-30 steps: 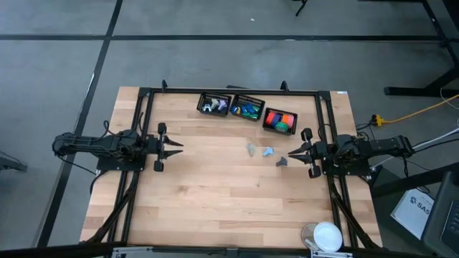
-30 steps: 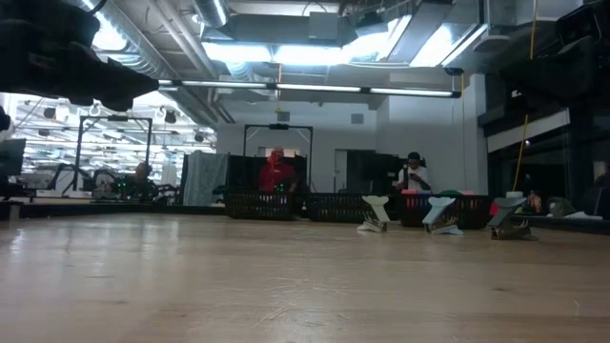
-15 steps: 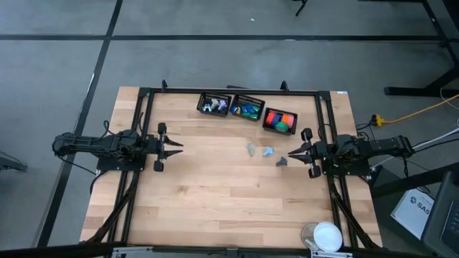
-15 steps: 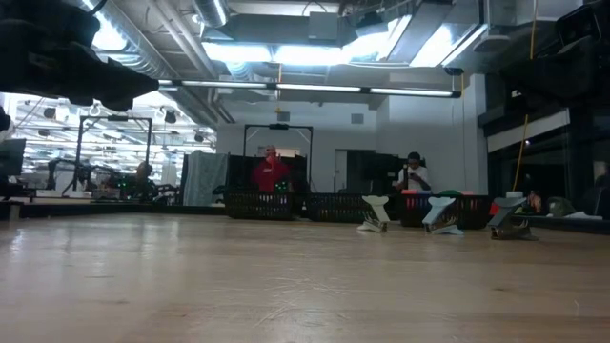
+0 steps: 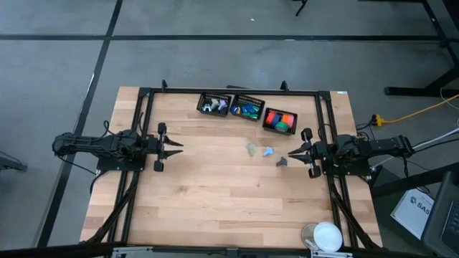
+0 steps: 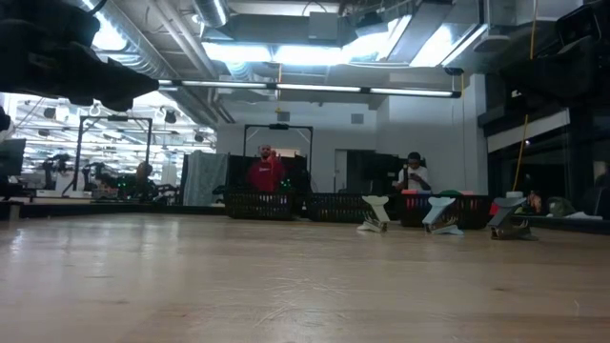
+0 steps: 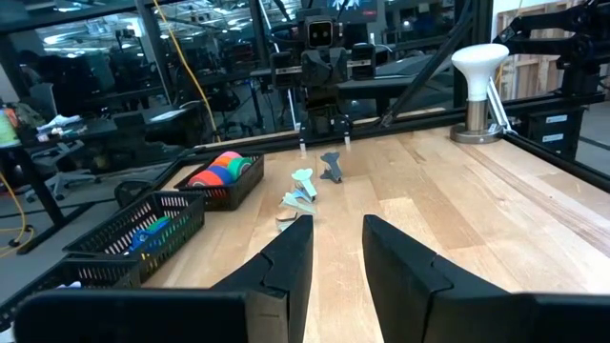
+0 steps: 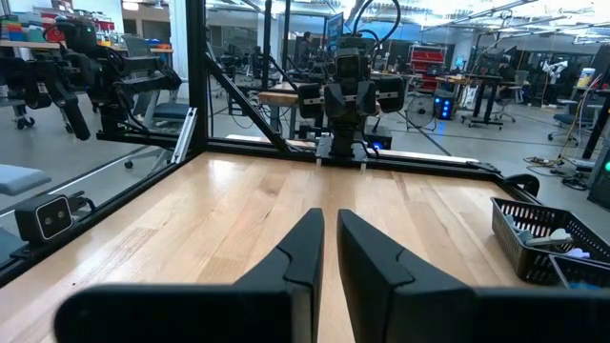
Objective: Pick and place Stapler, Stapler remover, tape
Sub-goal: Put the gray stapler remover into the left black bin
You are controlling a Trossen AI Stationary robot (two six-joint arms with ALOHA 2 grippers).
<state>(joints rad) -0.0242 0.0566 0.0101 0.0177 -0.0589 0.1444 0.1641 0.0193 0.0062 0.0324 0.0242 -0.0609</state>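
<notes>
Three black baskets stand in a row at the table's far side. The left one [image 5: 214,104] holds pastel claw-shaped stapler removers, the middle one [image 5: 247,109] the blue and green staplers, and the right one [image 5: 280,120] the orange, red and pink rolls of tape. Three loose stapler removers [image 5: 250,148] [image 5: 268,151] [image 5: 282,161] rest on the wood right of centre. My left gripper [image 5: 179,145] hovers level at the left side, mostly shut. My right gripper [image 5: 290,155] hovers level at the right side, shut [image 8: 331,229], its tips just short of the grey remover.
A black frame [image 5: 229,92] runs round the table's far and side edges. A white round-headed stand [image 5: 326,236] sits at the near right corner. Bare wood [image 5: 215,193] spreads across the near half. People stand in the room behind the table [image 6: 266,173].
</notes>
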